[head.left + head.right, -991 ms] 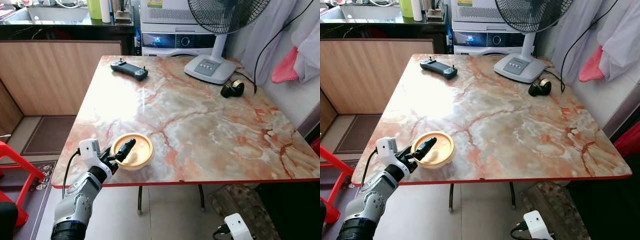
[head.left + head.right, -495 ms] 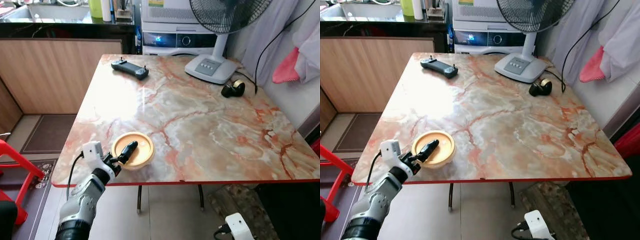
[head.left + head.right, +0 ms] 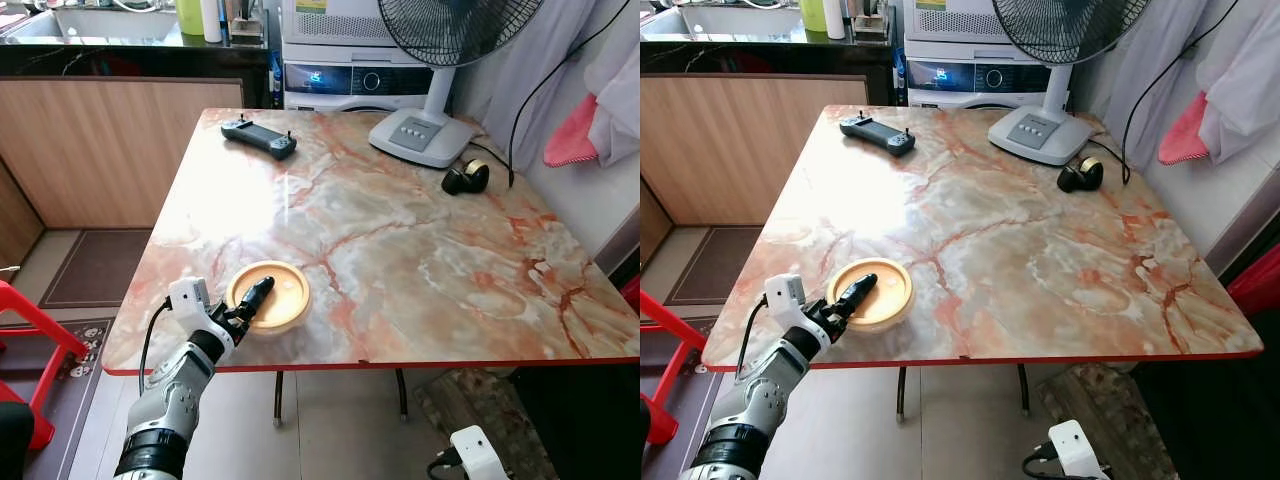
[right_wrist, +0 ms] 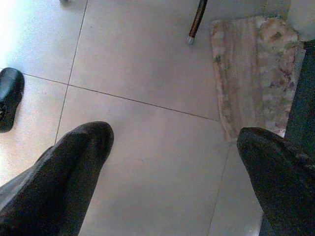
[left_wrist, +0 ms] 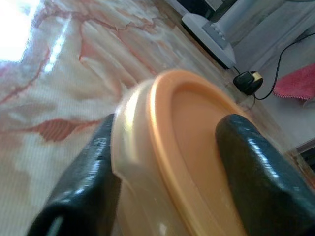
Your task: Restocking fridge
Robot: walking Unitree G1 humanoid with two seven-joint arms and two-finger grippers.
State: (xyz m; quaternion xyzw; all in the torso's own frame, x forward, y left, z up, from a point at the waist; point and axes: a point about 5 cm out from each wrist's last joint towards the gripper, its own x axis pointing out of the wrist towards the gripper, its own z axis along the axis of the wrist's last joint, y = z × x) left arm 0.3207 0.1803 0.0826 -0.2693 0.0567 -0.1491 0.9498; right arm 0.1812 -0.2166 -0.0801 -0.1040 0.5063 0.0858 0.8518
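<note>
The left claw (image 3: 250,305) reaches in over the near left edge of the tabletop (image 3: 400,250), its two glossy black fingers closed on the rim of a round container (image 3: 270,297). In the left wrist view one finger (image 5: 81,182) lies against the outer wall and the other (image 5: 256,167) sits on top of the lid, so the claw holds the container by its edge. The container is low and disc-shaped, a pale, smooth plastic tub capped by an orange-tan lid with a raised lip around a flat sunken centre; no label or writing can be read on it. It rests on the tabletop near the front left corner.

The tabletop is a polished slab with a marble pattern, cream veined in salmon and rust, with a thin red edge band. Toward the far left corner lies a dark grey handheld controller (image 3: 258,137). At the far right edge stands the white base of a fan (image 3: 420,135) with a row of buttons, and just beside it a black roll of tape (image 3: 465,178).

The right claw (image 4: 172,162) hangs over the grey tiled floor (image 4: 142,73), its fingers spread wide.
</note>
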